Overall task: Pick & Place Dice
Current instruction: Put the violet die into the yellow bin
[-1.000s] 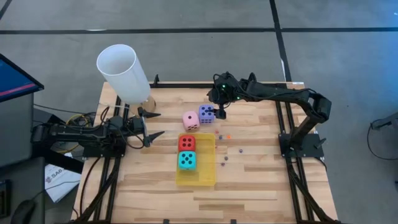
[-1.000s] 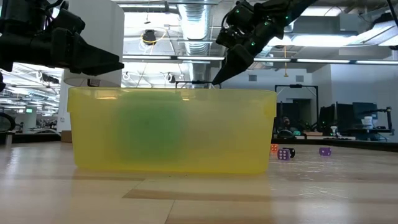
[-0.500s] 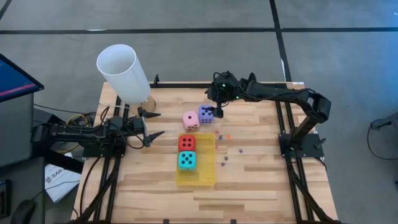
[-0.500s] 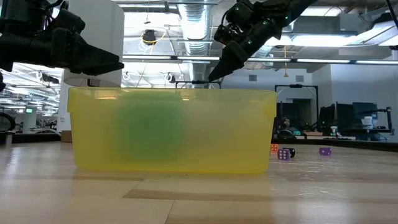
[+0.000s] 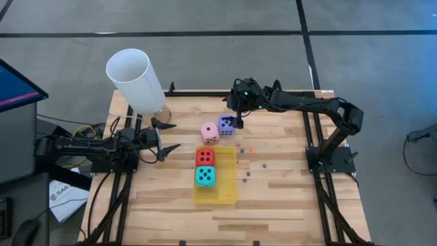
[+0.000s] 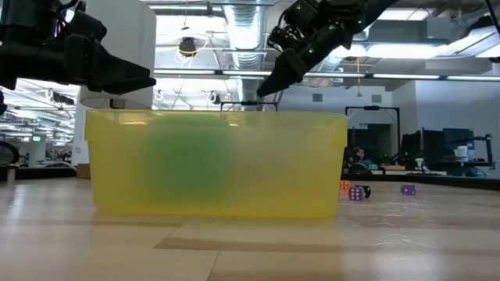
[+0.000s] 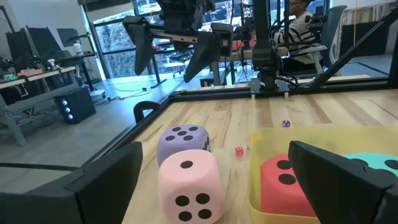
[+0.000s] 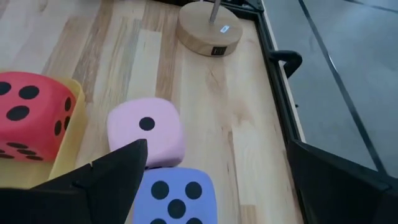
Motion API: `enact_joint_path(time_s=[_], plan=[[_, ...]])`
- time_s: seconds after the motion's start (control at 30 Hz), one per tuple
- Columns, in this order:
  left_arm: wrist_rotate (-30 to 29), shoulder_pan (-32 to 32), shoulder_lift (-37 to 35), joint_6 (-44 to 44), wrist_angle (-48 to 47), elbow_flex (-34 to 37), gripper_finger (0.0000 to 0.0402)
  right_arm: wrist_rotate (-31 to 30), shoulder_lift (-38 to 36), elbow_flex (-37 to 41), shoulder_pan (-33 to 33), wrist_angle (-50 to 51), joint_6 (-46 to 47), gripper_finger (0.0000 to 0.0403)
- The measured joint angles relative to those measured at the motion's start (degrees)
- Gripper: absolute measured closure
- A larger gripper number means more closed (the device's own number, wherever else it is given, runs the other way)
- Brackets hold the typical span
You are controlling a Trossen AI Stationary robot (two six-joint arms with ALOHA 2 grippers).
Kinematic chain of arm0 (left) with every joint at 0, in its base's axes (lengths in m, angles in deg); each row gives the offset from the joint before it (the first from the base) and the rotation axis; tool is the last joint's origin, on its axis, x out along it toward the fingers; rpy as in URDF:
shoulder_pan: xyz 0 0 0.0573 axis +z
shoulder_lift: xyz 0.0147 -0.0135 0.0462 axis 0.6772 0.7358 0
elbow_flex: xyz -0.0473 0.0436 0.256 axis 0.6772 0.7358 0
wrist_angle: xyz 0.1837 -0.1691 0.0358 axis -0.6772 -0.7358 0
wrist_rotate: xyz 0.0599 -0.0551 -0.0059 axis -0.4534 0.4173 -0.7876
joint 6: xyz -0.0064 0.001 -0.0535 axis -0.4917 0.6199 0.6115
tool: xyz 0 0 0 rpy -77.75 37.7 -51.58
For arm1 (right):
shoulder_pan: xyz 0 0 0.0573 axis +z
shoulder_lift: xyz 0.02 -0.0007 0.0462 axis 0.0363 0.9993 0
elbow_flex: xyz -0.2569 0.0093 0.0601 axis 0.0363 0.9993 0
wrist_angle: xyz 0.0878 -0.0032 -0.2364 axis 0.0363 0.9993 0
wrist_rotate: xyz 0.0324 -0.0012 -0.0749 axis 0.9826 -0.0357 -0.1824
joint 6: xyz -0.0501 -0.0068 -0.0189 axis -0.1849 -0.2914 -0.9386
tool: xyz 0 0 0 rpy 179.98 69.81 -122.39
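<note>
**Two dice in the tray, two on the boards**

Grey floor surrounds your wooden table (image 5: pixel 280 191), which fills the middle of the high view. Your right arm (image 5: pixel 321 106) reaches in from the right of that frame toward the table's upper centre; your left arm (image 5: pixel 82 147) lies along the left edge. A white tube (image 5: pixel 134 80) stands at the upper left on a round wooden base (image 8: pixel 210 28).

You have the yellow tray (image 5: pixel 225 195) at centre, a little below the middle. Inside it sit the red die (image 5: pixel 205 158) and, touching it on the lower side, the cyan die (image 5: pixel 205 176). Just above the tray, on bare wood, the pink die (image 5: pixel 209 132) and purple die (image 5: pixel 227 125) stand side by side, touching or nearly so.

Your right gripper (image 5: pixel 235 116) hangs above the purple die, fingers spread wide and empty; in the low view it sits upper centre, above the tray wall. Your left gripper (image 5: pixel 166 137) waits left of the pink die, also spread wide, holding nothing.

Right of the tray you see tiny dice (image 5: pixel 247 174) scattered well apart, one orange die (image 5: pixel 250 149) among them.
</note>
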Motion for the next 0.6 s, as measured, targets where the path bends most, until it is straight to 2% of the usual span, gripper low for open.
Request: enact_joint_path(time_s=[0.6], plan=[[0.00,-0.01,0.00,-0.15,-0.06,0.00,0.0009,0.00,0.02,0.00,0.37,-0.63,0.01,0.0021]])
